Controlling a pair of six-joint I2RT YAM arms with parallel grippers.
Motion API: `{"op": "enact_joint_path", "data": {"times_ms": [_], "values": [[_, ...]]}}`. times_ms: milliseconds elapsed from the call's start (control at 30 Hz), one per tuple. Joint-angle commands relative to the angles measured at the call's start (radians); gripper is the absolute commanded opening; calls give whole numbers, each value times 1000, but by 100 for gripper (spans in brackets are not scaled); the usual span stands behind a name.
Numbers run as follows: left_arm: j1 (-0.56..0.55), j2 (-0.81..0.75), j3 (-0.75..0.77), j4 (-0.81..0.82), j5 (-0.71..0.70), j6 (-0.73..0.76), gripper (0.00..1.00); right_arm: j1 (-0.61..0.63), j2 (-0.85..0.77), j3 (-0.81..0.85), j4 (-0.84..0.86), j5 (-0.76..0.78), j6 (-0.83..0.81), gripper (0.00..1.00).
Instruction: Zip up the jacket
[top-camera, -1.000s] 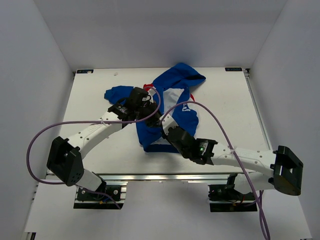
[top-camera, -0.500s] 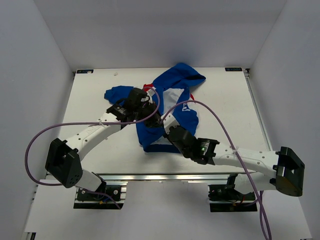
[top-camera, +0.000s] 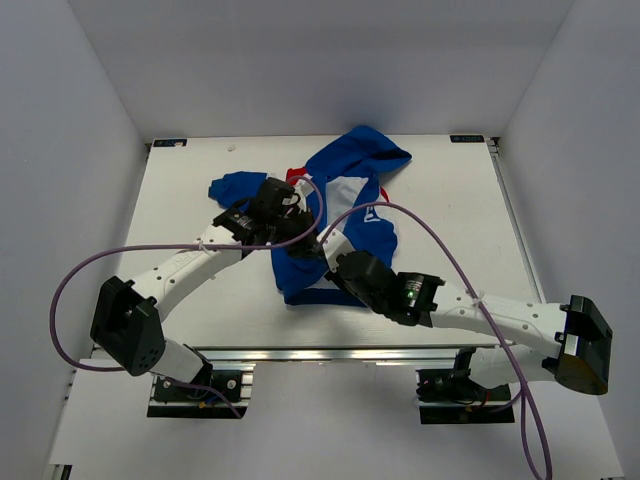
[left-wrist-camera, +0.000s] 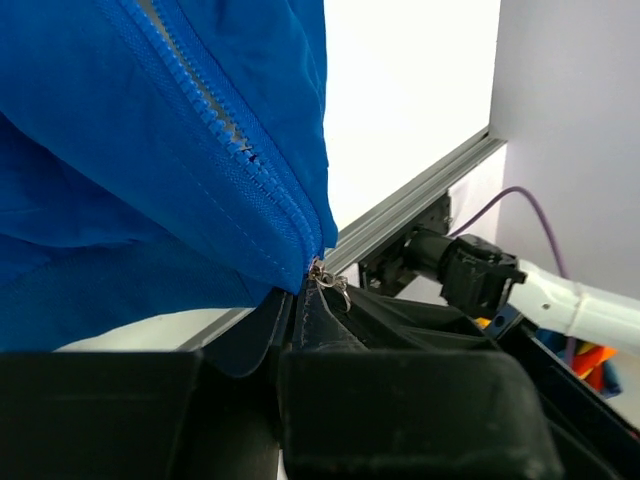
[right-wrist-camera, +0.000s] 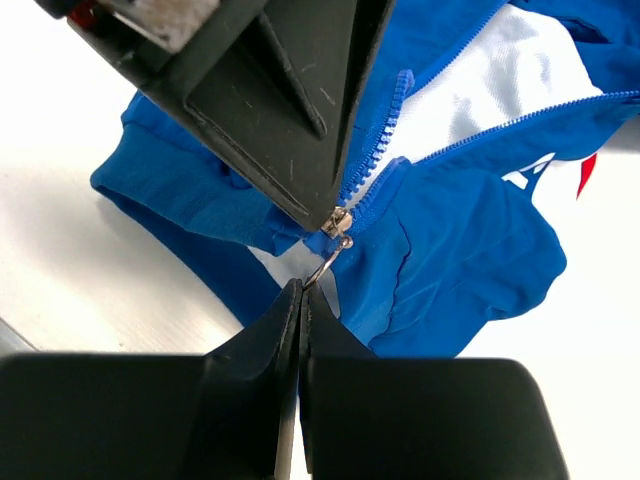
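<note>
One jacket (top-camera: 350, 190), royal blue with white and red panels, lies rumpled on the table (top-camera: 190, 180), centre toward the far edge, zipper teeth parted above the slider; left gripper (left-wrist-camera: 297, 315) clamped on the blue fabric at the zipper's lower end; right gripper (right-wrist-camera: 300, 300) closed tight, pinching the metal ring of the zipper pull (right-wrist-camera: 328, 262), just beside the left gripper.

No legible text, label, brand or number found in any view. White lettering (right-wrist-camera: 528, 178) on the chest of the small royal-blue hooded fabric jacket (top-camera: 350, 160) shows in part from the top and right wrist views; folds cover it and no letter can be made out. Small dark plates (top-camera: 167, 142) at the far corners of the white table (top-camera: 180, 200) are too small to read.
</note>
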Motion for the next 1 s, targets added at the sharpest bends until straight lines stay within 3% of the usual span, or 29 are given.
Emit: {"op": "enact_joint_path", "data": {"times_ms": [0,133,333,533,667,967], "values": [[-7,-17,6,-1,11,71,0,1,-3,55,-19,-29,17,0],[-16,-19,22,-36,-8,152,0,-45,-9,65,-34,-13,21,0],[-27,1,64,-108,-32,244,0,-73,-18,85,-28,-154,6,0],[-38,10,58,-117,-3,273,0,-87,17,96,-11,-101,-3,0],[-38,19,41,-101,29,275,0,-87,42,88,6,-179,-53,0],[-39,15,38,-99,49,287,0,-88,48,50,0,-181,-14,0]]}}
